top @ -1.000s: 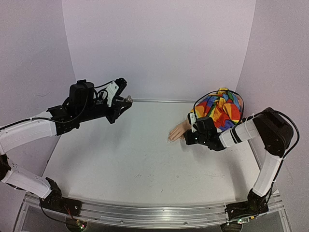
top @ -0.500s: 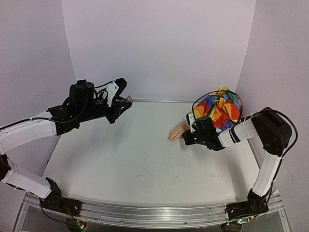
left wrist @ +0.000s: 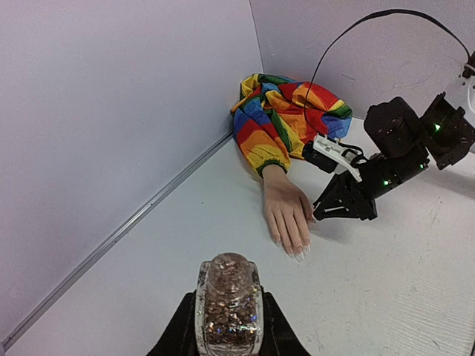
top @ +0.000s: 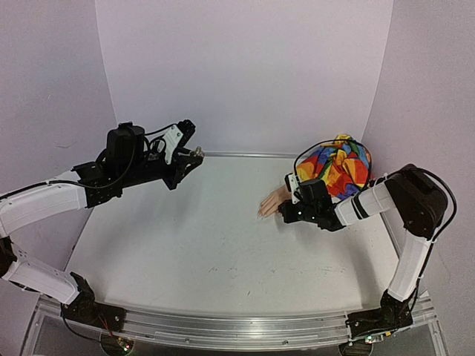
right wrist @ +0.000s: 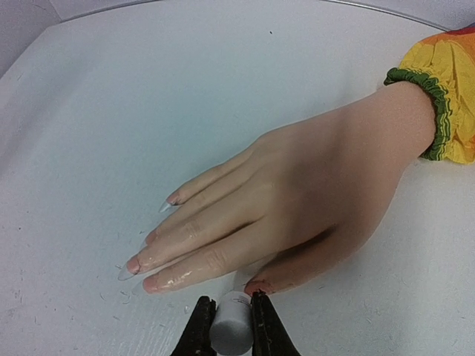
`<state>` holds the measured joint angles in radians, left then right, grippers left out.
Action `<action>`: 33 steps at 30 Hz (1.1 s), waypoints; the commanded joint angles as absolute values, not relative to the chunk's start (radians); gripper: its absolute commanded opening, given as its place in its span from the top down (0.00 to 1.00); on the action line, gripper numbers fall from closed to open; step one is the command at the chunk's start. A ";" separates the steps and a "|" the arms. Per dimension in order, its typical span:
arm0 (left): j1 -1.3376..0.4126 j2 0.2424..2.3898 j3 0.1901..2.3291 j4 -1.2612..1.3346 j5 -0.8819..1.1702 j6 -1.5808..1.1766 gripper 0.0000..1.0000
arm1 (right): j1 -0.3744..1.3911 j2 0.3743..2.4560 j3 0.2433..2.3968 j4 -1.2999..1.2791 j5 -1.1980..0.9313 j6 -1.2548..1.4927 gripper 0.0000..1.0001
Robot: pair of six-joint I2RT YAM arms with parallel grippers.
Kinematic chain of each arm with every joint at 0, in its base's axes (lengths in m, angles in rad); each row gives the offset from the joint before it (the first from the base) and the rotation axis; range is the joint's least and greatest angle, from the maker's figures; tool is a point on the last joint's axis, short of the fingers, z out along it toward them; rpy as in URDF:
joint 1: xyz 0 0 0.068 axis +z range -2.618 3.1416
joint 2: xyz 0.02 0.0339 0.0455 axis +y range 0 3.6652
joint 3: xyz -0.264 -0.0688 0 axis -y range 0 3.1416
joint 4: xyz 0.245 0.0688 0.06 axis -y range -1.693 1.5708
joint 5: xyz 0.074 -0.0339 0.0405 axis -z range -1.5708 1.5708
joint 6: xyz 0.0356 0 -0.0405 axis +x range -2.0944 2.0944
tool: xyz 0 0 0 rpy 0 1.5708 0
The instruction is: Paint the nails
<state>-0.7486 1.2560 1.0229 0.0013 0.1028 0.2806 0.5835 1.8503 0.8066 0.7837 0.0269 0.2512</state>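
A peach mannequin hand lies palm down on the white table, its wrist in a rainbow sleeve. Its nails are long, clear tips, and the fingers look wet and glossy. My right gripper is shut on a small white cap, held right at the reddish thumb tip. Whatever sits below the cap is hidden. My left gripper hangs far to the left above the table, shut on a clear bottle of pinkish-brown glitter polish.
The lilac back wall meets the table along a metal strip. The sleeve is bunched in the far right corner, and a black cable loops over it. The right side wall stands close behind the right arm.
The right gripper with the cap has crept slightly left along the thumb side of the hand. The left arm has not moved.
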 commanded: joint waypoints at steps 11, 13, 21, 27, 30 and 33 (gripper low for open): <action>-0.742 1.219 1.025 0.057 0.100 0.289 1.00 | 0.588 1.788 0.796 0.814 -0.001 0.268 1.00; -0.742 1.220 1.026 0.057 0.100 0.287 1.00 | 0.588 1.759 0.775 0.814 0.028 0.276 1.00; -0.742 1.228 1.030 0.057 0.112 0.279 1.00 | 0.588 1.780 0.796 0.819 0.093 0.260 1.00; -0.742 1.229 1.029 0.057 0.110 0.279 1.00 | 0.588 1.793 0.811 0.824 0.104 0.240 1.00; -0.742 1.232 1.030 0.056 0.112 0.280 1.00 | 0.588 1.804 0.818 0.827 0.097 0.236 1.00; -0.742 1.232 1.029 0.056 0.108 0.282 1.00 | 0.588 1.816 0.823 0.826 0.096 0.239 1.00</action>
